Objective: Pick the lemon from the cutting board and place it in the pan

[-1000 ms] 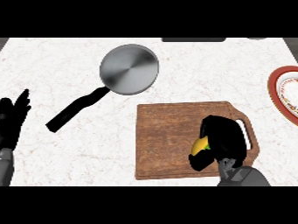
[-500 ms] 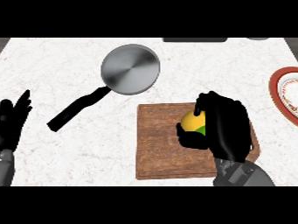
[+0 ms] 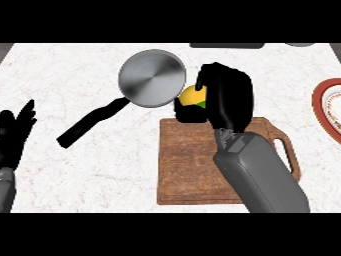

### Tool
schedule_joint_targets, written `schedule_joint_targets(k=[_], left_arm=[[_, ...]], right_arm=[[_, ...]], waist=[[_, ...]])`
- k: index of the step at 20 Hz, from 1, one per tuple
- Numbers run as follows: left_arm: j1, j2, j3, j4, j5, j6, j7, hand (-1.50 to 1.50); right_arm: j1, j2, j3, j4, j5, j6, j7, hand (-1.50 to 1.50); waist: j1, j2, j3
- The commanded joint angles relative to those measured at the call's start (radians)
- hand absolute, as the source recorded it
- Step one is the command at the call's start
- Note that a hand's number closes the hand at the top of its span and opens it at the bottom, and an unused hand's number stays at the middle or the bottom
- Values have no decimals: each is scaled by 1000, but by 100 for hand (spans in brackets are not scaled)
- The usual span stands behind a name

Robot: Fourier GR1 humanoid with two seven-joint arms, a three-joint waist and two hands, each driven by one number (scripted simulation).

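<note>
The robot's right hand (image 3: 228, 97) curled around the lemon (image 3: 193, 95), with the fruit's yellow side showing between the thumb below and the fingers above, on the hand's left. The hand and lemon sat over the far edge of the wooden cutting board (image 3: 195, 160), right beside the rim of the pan (image 3: 152, 78), which lay just to the hand's left and slightly farther from the robot. Whether the lemon touched the pan's rim could not be told, though the two appeared to meet at the pan's right edge. The pan's black handle (image 3: 92, 122) ran away from the hand, down and to the left across the white marbled counter (image 3: 77, 170). Behind the hand, the grey right forearm (image 3: 258, 172) stretched back over the cutting board toward the view's lower edge, covering much of the board's right half; the board's handle loop (image 3: 287, 150) showed just to the forearm's right. Well off to the hand's right, a red-rimmed plate (image 3: 335, 115) lay partly cut by the view's edge. Far to the hand's left, well apart from the pan handle, the left hand (image 3: 10, 140) rested open near the view's left edge, fingers up and straight.
</note>
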Motion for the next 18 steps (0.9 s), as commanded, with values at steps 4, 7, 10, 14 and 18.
schedule_joint_targets(k=[4, 7, 10, 14, 18], left_arm=[[-38, -21, -16, 2, -11, 1, 33, 0], [-19, -12, 1, -1, 7, -22, 7, 0], [-29, -31, -22, 23, -32, 7, -25, 0], [-62, -46, -36, -1, -19, -8, 22, 0], [-73, -39, -45, -13, -20, -26, 17, 0]], right_arm=[[-265, 12, -75, 393, -194, -245, -22, 150], [-353, 12, -57, 562, -254, -359, -21, 150], [-464, 12, -140, 723, -330, -367, -114, 150], [-454, 12, -131, 906, -377, -496, -209, 150], [-496, 12, -181, 1021, -449, -519, -293, 150]], waist=[[20, 8, 0], [35, 10, 0], [42, 17, 0], [67, 26, 0], [89, 34, 1]])
